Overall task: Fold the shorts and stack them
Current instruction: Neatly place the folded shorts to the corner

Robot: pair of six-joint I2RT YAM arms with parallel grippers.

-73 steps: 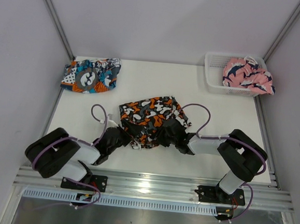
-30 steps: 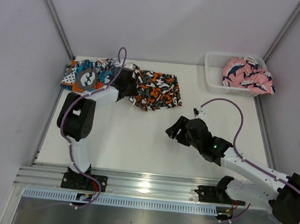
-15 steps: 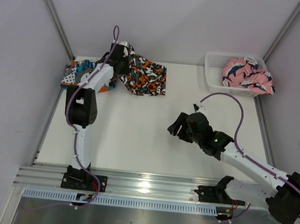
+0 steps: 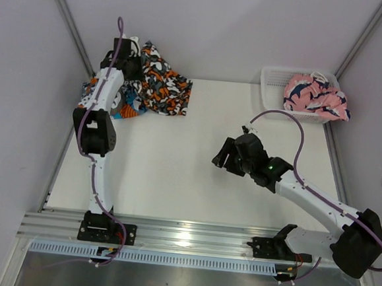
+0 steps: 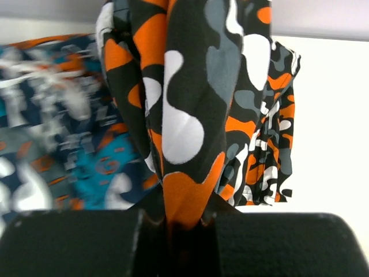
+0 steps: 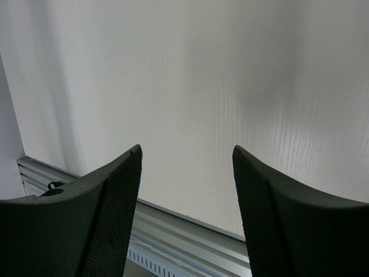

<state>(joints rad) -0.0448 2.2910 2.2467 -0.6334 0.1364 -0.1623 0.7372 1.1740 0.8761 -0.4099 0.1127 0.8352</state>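
- Far left corner of the table (image 4: 175, 175): the teal, orange and white shorts (image 4: 126, 105) lie there, partly hidden by the left arm. They look blurred in the left wrist view (image 5: 63, 144).
- Just right of them, the shorts with orange, black, white and grey blotches (image 4: 161, 81) are bunched into long folds (image 5: 190, 115). Their lower edge overlaps the teal pair's right side.
- Above that corner, the left pincer (image 4: 133, 51) is raised. Its fingers are clamped tight on one end of the blotched shorts (image 5: 181, 222).
- Right of the table's middle, the right pincer (image 4: 220, 156) hovers with its jaws spread and nothing between them (image 6: 187, 156). It is well apart from both shorts.
- Far right corner: a white basket (image 4: 271, 91) holds pink cloth (image 4: 314, 96).
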